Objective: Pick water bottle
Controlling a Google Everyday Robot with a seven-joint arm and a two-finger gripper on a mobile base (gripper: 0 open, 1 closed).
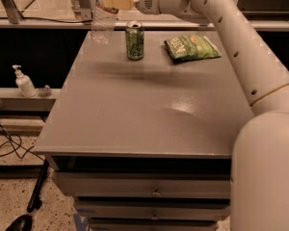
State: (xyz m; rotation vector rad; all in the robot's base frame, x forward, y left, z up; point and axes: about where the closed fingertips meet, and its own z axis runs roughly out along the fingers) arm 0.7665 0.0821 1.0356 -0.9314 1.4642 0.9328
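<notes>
gripper fingers look clamped on the water bottle near its top, at tabletop far-left corner, beside the can. imo firm grip + lift straight up, clear of can

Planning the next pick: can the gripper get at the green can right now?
Probably not yet: the gripper, over the table's far-left corner, is shut on the water bottle. The green can nearby stands unobstructed.

Grey table with drawers on a speckled floor.
Left ledge holds a pump bottle, cables below; pincer above the table's far-left corner.
</notes>
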